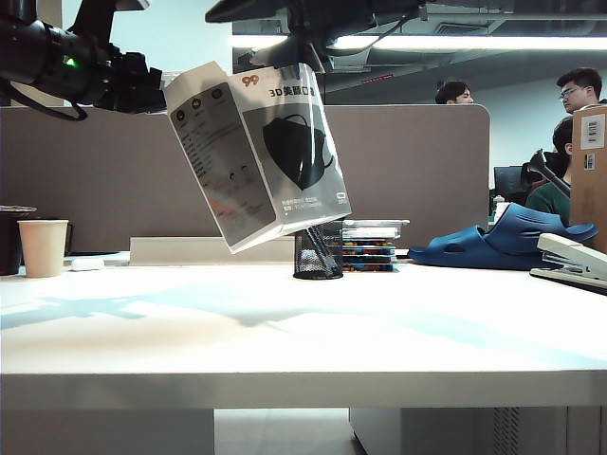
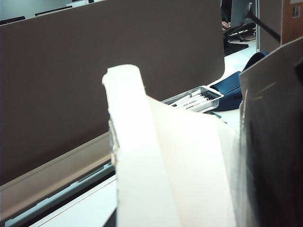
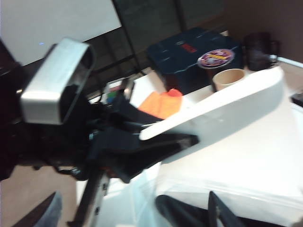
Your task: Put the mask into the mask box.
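The mask box (image 1: 256, 152), a white-and-grey carton with a printed black mask, hangs tilted above the table. My left gripper (image 1: 152, 87) holds it at its upper corner; its fingers are out of the left wrist view, where a white flap (image 2: 130, 151) fills the frame. The mask (image 2: 274, 151), black in a clear shiny wrapper, sits at the carton's open top beside that flap. In the right wrist view the mask (image 3: 180, 215) lies between the widely spread fingertips (image 3: 218, 212) of my right gripper (image 3: 132, 213), which is open above the carton's mouth.
A black mesh pen cup (image 1: 318, 251) and a stack of marker trays (image 1: 372, 245) stand behind the carton. A paper cup (image 1: 44, 246) is at far left, a blue slipper (image 1: 503, 242) and a stapler (image 1: 574, 261) at right. A grey partition (image 1: 427, 171) backs the table.
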Available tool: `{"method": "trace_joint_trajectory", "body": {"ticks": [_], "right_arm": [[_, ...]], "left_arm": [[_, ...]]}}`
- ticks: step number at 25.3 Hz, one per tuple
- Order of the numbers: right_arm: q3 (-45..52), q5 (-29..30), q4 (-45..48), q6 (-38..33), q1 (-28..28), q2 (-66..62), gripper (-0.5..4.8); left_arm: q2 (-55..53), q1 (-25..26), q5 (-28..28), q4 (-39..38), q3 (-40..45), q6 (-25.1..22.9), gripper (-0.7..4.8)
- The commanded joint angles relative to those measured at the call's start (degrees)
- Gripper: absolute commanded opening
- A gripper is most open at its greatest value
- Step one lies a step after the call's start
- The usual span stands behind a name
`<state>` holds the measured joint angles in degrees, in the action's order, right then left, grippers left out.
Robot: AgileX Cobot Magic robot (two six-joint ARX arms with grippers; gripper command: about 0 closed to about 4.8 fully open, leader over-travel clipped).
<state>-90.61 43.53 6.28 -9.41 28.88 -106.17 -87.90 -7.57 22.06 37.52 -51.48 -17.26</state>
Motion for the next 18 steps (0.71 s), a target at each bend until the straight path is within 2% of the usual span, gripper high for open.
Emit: {"method": "trace_joint_trajectory", "body": {"ticks": [1,4,8,14,18], "right_arm": [[-0.28,3.50,0.46,-0.44,-0.59,1.09,3.77],[-0.28,8.28,0.00,-1.49,-0.59,1.09,3.77],[-0.28,13.60,-0.72,-2.10,-0.59,1.09,3.66],[-0.26,19.87,-1.38,-5.90,-0.59,1.09,3.48],[-0.28,21.77,-2.16,-6.08,-0.59,1.09,2.91]], "left_arm": [[0.02,1.05,0.26,0.02,0.09,-0.74,-0.05],[0.02,1.05,5.92,0.46,0.09,-0.74,-0.05],[0.02,1.05,10.38,2.71,0.09,-0.72,-0.05],[0.02,1.03,11.61,8.61,0.09,5.03,-0.06],[0.02,1.03,11.56,11.52,0.09,5.92,-0.05]]}}
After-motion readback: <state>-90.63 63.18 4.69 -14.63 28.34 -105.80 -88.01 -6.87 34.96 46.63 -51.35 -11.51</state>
